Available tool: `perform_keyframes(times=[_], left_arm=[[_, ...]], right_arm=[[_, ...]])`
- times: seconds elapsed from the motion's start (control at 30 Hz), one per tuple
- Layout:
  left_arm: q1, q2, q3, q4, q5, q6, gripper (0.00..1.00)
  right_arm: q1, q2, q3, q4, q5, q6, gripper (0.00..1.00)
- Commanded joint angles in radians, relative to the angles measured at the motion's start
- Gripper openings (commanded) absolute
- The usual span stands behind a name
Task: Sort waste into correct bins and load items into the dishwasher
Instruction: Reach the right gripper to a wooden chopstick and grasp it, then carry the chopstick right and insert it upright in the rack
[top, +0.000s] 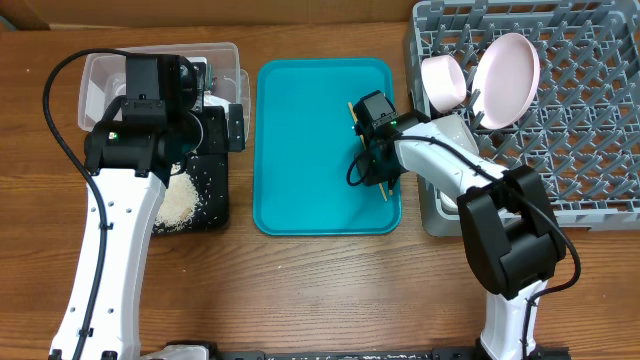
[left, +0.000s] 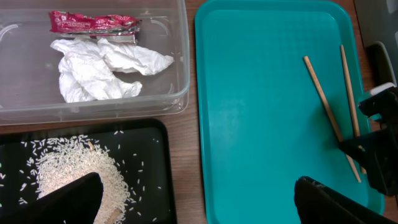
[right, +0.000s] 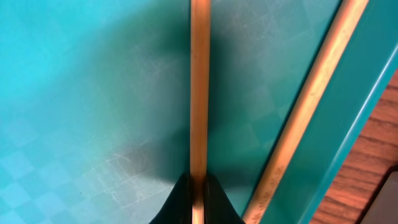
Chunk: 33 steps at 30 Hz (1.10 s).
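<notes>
My right gripper (right: 199, 190) is pinching one chopstick (right: 199, 93), jaws nearly closed around it, over the teal tray (right: 93, 93). The second chopstick (right: 311, 112) is lying just beside. My left gripper (left: 199, 202) is hanging wide open, holding nothing.

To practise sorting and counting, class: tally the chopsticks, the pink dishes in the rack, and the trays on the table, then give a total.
Chopsticks: 2
Pink dishes: 2
Trays: 2 (black tray, teal tray)
Total: 6
</notes>
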Motion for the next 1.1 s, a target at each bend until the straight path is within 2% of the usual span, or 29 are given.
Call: perform_keyframes(times=[0.0, 0.1, 0.23, 0.37, 0.5, 0.73, 0.87, 1.07], left_arm=[[0.002, -0.006, 0.020, 0.002, 0.004, -0.014, 1.00], [0.002, -0.006, 0.020, 0.002, 0.004, -0.014, 1.00], [0.002, -0.006, 0.020, 0.002, 0.004, -0.014, 1.00], [0.002, -0.006, 0.020, 0.002, 0.004, -0.014, 1.00], [0.002, -0.006, 0.020, 0.002, 0.004, -0.014, 1.00], [0.002, -0.006, 0.021, 0.002, 0.004, -0.014, 1.00], [0.002, -0.006, 0.021, 0.002, 0.004, -0.014, 1.00], [0.002, -0.006, 0.021, 0.002, 0.004, -0.014, 1.00]], right_arm=[[0.015, 0.017, -0.014, -0.016, -0.013, 0.007, 0.04], [0.016, 0.016, 0.012, -0.050, -0.044, 0.007, 0.04], [0.016, -0.012, 0.130, -0.184, -0.095, 0.007, 0.04], [0.016, -0.107, 0.290, -0.343, -0.105, 0.008, 0.04], [-0.003, -0.233, 0.380, -0.424, -0.050, 0.069, 0.04], [-0.154, -0.393, 0.359, -0.586, 0.101, 0.135, 0.04], [-0.252, -0.402, 0.314, -0.645, 0.151, 0.135, 0.04], [-0.359, -0.396, 0.185, -0.632, 0.197, 0.086, 0.04]])
